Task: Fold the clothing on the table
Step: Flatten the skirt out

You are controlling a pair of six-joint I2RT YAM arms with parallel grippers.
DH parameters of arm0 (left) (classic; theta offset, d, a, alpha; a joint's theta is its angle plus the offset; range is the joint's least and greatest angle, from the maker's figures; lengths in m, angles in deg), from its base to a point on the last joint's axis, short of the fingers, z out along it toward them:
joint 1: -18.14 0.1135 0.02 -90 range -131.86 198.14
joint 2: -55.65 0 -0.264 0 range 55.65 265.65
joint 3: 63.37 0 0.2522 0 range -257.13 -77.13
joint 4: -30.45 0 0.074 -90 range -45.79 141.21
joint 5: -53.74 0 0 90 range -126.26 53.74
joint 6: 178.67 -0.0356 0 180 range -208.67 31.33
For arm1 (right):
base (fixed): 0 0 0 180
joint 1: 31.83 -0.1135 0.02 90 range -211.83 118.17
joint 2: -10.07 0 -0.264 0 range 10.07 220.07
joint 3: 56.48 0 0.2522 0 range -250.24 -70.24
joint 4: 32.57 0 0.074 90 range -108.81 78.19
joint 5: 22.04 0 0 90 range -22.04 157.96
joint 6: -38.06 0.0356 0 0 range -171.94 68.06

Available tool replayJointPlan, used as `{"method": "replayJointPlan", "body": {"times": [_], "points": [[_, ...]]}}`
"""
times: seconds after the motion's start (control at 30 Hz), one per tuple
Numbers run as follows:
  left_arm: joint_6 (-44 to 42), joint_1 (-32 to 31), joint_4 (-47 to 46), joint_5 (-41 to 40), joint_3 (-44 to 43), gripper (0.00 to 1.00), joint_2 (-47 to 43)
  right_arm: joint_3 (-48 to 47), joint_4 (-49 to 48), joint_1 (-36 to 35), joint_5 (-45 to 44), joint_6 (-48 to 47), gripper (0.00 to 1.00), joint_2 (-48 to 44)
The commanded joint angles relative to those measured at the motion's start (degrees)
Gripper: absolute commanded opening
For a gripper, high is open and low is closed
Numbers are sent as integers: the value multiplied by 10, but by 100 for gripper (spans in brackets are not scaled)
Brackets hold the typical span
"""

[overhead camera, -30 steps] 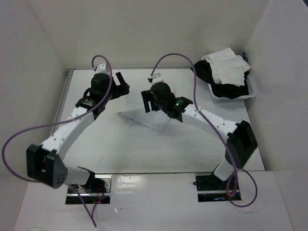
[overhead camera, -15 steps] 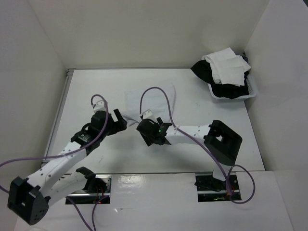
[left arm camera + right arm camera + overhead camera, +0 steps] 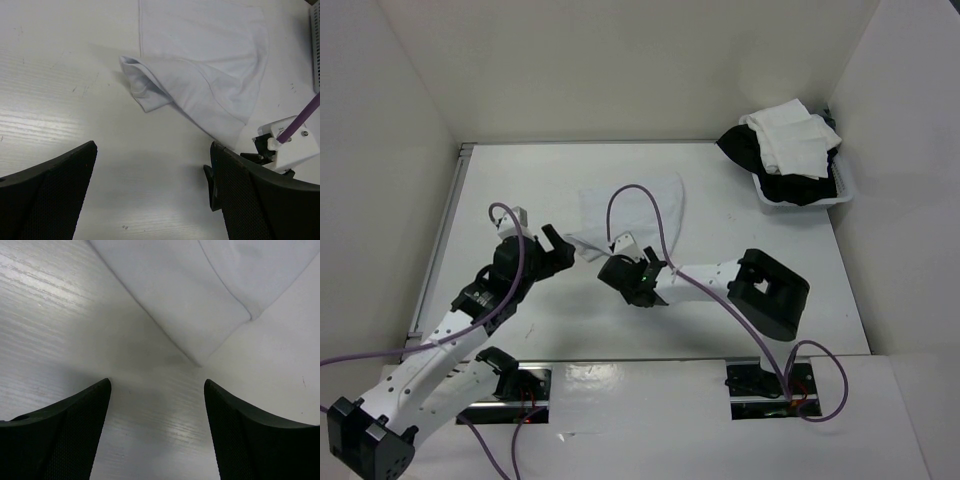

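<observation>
The clothing [image 3: 638, 203] lies flat on the table [image 3: 770, 260] just above the middle of the top view, well apart from the bin [image 3: 847, 190] and its heap of garments [image 3: 788, 148] at the upper right. Both arms sit at its lower edge, the right gripper low and the left one well above the table, probably so that each can take a near corner for a fold away from the bases. The left gripper [image 3: 152, 150] has its jaws spread as wide as they go and nothing between them; in its wrist view the rumpled sleeve [image 3: 142, 82] lies ahead in the upper middle of the frame, apart from the fingers. The right gripper [image 3: 157, 385] is also spread wide and holds nothing — the garment's pointed lower corner sits just beyond the gap between its fingers, not touching them. The garment's long axis seems to run from the top of the overhead frame toward the bottom, leaning slightly right — its broad straight edge is uppermost, and the sleeve juts toward the lower left, at the left gripper.
</observation>
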Motion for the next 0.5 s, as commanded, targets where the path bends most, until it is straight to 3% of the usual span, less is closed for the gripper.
{"method": "replayJointPlan", "body": {"times": [0.0,0.47], "points": [[9,0,-16,-5,7,100,0,-8,-17,13,-29,1,79,15],[3,0,-26,-10,12,100,13,-51,-58,75,-40,-27,62,34]]}}
